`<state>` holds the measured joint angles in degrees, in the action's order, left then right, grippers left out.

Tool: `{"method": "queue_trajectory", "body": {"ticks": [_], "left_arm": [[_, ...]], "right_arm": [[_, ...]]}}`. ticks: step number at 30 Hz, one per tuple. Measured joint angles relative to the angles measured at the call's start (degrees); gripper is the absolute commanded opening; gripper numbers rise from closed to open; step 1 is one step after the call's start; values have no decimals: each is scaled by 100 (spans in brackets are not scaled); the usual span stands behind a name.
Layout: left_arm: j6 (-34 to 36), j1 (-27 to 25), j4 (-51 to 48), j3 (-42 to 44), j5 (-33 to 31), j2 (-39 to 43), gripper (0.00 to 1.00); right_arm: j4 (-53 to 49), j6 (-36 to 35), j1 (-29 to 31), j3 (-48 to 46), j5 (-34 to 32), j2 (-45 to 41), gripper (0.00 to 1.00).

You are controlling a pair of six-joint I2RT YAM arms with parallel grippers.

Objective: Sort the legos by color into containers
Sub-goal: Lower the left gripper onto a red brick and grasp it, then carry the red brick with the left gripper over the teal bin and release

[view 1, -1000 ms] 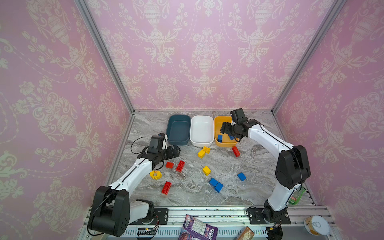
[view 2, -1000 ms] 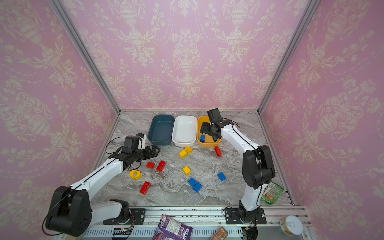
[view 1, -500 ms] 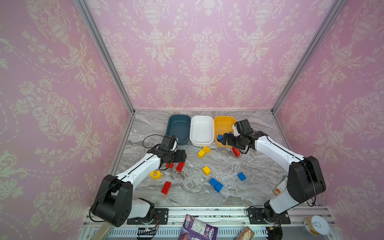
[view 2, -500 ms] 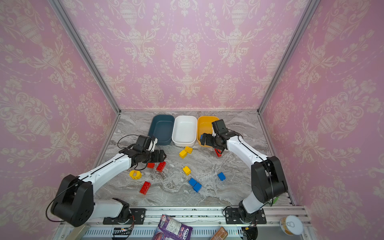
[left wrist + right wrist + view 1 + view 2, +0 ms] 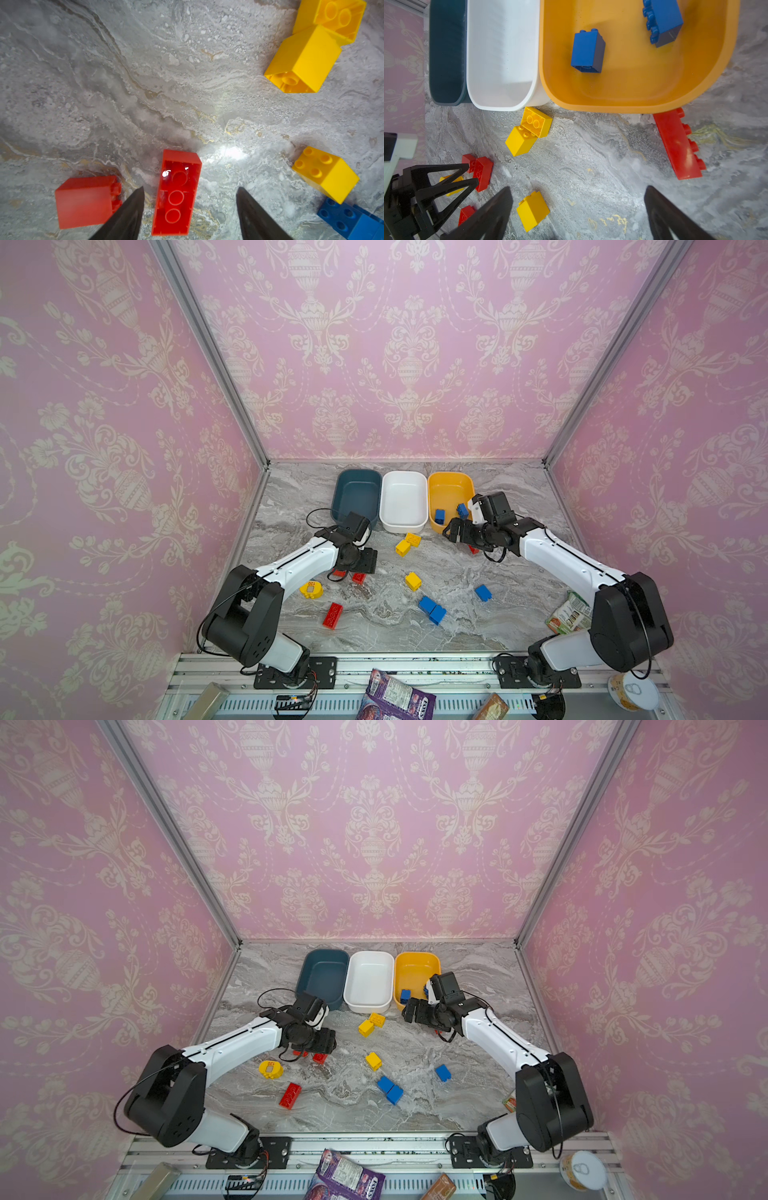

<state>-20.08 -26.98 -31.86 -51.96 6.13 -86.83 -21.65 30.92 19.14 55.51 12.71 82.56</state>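
Straddling upturned long red brick [image 5: 176, 195] with left claw [image 5: 190, 188] apart, just beside smaller red brick [image 5: 85, 201]; needing centring before squeezing long sides, keeping clear of that neighbour.

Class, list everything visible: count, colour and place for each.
tubs: 3, dark teal tub, white tub, yellow-orange tub, side by side, table back
blue bricks: 5, two in the yellow-orange tub, three on the table
yellow bricks: 3, table, two touching before the white tub
round piece: 1, yellow, table left
red bricks: 4, table, one beside the yellow-orange tub
packets: 3, purple and brown at front rail, green at right
tin can: 1, pale lid, front right
left gripper: open, astride a red brick
right gripper: open, above the table
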Motion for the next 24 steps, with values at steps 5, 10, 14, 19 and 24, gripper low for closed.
{"method": "queue_trajectory", "body": {"ticks": [5,10,14,19,24], "left_arm": [[90,-107,-164,-201,-138,-337,64],[120,-177,-269,-208,-199,-490,60],[120,-175,-264,-208,-208,-581,54],[118,-177,-249,-203,-227,-721,42],[120,-177,-234,-203,-254,-741,32]], "right_arm": [[42,17,-28,-39,0,-24,100],[46,37,-37,-76,0,-33,100],[48,39,-39,-79,2,-33,100],[94,57,-37,-83,0,-35,100],[105,59,-37,-98,0,-66,100]]}}
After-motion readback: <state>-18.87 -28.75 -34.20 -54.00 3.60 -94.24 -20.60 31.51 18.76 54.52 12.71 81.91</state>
